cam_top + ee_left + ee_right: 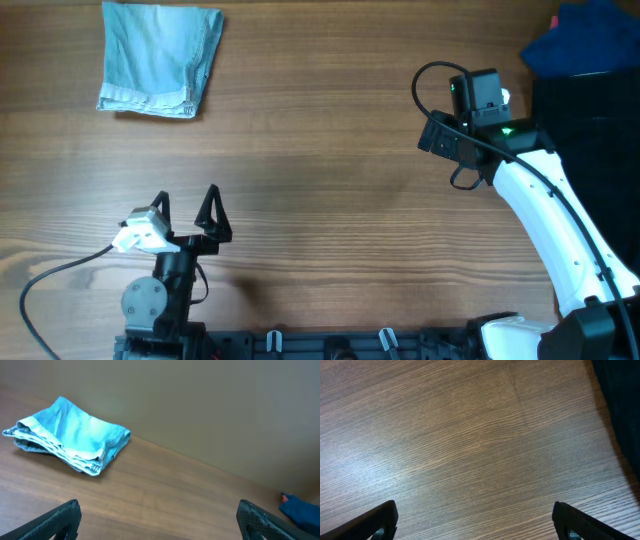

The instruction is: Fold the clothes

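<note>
A folded light blue denim garment (160, 58) lies at the far left of the wooden table; it also shows in the left wrist view (70, 436). A dark blue garment (585, 38) is bunched at the far right corner, with a black cloth (590, 120) beside it. My left gripper (186, 208) is open and empty near the front left, well short of the folded garment. My right gripper (462, 95) is open and empty over bare wood, just left of the black cloth (625, 410).
The dark blue garment shows small at the right edge of the left wrist view (302, 510). A black cable loops off my right arm (530, 200). Bare wood lies between the two arms.
</note>
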`<control>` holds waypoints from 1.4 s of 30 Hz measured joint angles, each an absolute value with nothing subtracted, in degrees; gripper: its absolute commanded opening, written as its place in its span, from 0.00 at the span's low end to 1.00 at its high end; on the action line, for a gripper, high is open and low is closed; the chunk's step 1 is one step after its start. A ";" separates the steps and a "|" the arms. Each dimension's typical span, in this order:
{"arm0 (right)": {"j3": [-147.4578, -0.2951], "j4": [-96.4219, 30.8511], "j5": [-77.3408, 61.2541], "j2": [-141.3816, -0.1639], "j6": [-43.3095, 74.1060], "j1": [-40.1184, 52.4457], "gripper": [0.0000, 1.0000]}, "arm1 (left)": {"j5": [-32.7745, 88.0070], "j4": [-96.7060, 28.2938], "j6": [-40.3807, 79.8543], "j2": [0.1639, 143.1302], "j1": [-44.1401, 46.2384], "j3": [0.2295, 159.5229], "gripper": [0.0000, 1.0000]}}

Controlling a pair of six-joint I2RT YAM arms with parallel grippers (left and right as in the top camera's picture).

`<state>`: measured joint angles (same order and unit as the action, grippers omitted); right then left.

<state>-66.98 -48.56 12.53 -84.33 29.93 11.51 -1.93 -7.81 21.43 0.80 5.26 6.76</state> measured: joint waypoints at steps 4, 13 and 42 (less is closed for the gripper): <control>-66.98 -48.53 12.51 -84.33 29.93 11.51 1.00 | -1.93 -1.41 18.74 0.78 5.26 1.80 1.00; -66.98 -48.56 12.53 -84.33 29.93 11.51 1.00 | -1.43 -4.16 16.58 0.78 2.59 0.69 1.00; -66.96 -48.58 12.53 -81.14 29.93 11.51 1.00 | -1.43 -4.21 16.58 0.78 2.59 0.69 1.00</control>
